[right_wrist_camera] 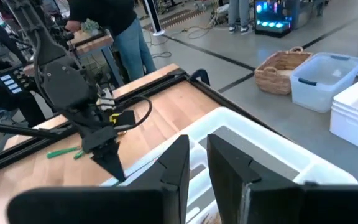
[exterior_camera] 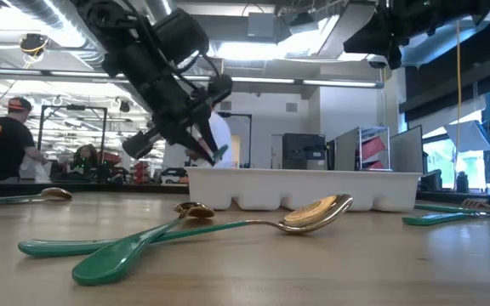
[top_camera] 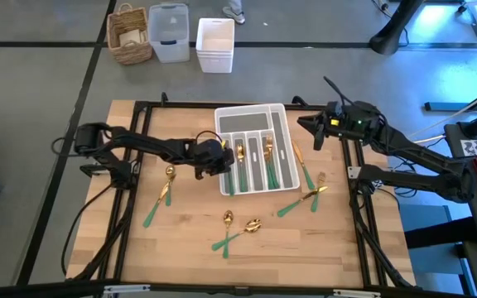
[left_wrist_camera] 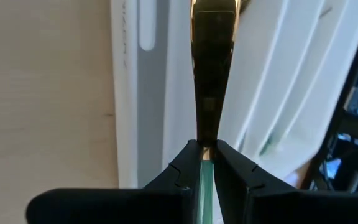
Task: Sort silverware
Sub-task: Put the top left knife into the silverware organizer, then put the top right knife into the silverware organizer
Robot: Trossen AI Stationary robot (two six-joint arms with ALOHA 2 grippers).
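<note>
Materials, as we see them
Silverware (exterior_camera: 228,225): glossy gold metal heads, smooth green plastic-looking handles. Beside it, tray (top_camera: 284,145) smooth white plastic; table (top_camera: 180,248) matt pale wood.

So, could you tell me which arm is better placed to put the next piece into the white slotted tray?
Left. The left gripper is already shut on a gold-headed, green-handled utensil at the white slotted plastic tray. The right gripper hangs empty by the tray's far corner.
</note>
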